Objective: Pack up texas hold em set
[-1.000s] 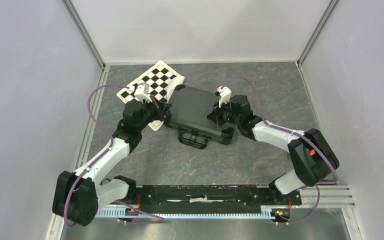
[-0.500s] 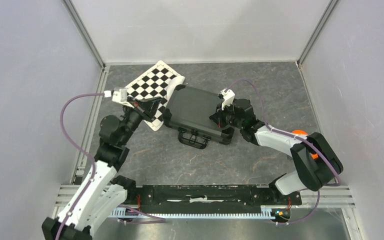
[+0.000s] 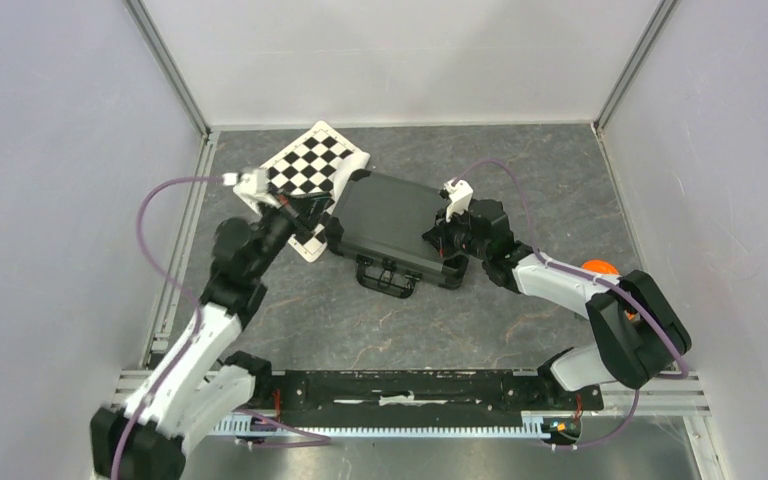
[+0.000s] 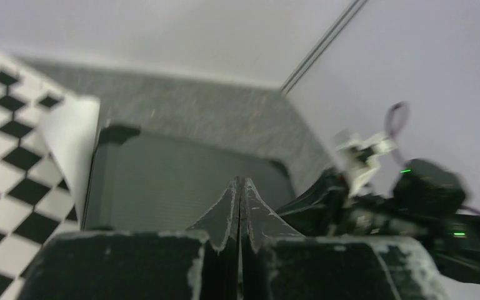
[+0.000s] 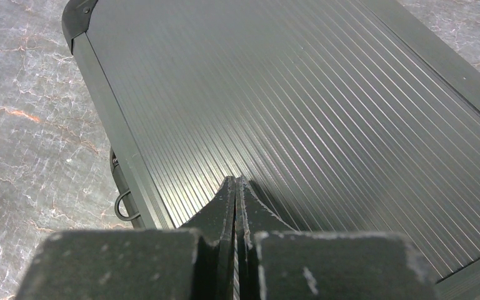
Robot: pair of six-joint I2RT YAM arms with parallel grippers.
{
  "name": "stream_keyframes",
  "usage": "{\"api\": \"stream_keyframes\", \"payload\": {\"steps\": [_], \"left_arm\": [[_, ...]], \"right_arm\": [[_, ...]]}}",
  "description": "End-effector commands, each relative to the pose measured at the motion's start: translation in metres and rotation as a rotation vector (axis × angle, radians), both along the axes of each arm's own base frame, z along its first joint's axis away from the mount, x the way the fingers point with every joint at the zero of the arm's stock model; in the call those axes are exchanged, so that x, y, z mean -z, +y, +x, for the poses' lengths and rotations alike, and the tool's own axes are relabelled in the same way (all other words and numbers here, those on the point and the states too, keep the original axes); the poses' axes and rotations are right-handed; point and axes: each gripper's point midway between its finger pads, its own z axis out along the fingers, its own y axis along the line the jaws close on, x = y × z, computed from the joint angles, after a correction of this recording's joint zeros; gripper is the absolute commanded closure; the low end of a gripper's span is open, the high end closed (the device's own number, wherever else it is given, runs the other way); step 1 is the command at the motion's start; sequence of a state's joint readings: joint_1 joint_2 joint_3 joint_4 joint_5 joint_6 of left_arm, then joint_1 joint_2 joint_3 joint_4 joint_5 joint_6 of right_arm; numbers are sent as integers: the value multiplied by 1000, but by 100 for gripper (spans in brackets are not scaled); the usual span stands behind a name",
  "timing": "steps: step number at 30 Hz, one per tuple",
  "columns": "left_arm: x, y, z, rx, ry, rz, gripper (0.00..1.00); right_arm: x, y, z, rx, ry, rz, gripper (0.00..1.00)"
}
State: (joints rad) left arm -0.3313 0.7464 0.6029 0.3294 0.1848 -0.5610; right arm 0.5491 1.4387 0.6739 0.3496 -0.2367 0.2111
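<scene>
Black ribbed case [image 3: 390,222], closed, lying flat and skewed, handle [image 3: 385,279] nearward; directly under right pincer [image 5: 235,182], ahead of left pincer [image 4: 240,182].

Case [image 3: 390,220], checkered board [image 3: 310,165] on table [image 3: 360,320]

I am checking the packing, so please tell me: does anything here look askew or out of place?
The closed black ribbed case lies diagonally, and its left end seems to push against the black-and-white checkered board, whose white margin looks bent upward there.
</scene>
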Motion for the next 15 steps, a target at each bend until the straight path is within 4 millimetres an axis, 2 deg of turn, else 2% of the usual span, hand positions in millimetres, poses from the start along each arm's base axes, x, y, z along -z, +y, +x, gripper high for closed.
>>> {"api": "stream_keyframes", "payload": {"steps": [1,6,8,13,15], "left_arm": [[65,-8,36,-16,185,87,98],[103,-13,50,-15,288,123,98],[104,-13,50,-15,292,124,98],[92,-12,46,-15,259,113,98],[95,-12,47,-15,266,115,98]], "right_arm": [[61,-23,-39,-10,210,-148,100],[59,-24,-39,-5,204,-147,100],[59,-23,-39,-10,207,-146,100],[59,-21,-40,-22,210,-137,100],[59,-19,-41,-29,213,-132,100]]}}
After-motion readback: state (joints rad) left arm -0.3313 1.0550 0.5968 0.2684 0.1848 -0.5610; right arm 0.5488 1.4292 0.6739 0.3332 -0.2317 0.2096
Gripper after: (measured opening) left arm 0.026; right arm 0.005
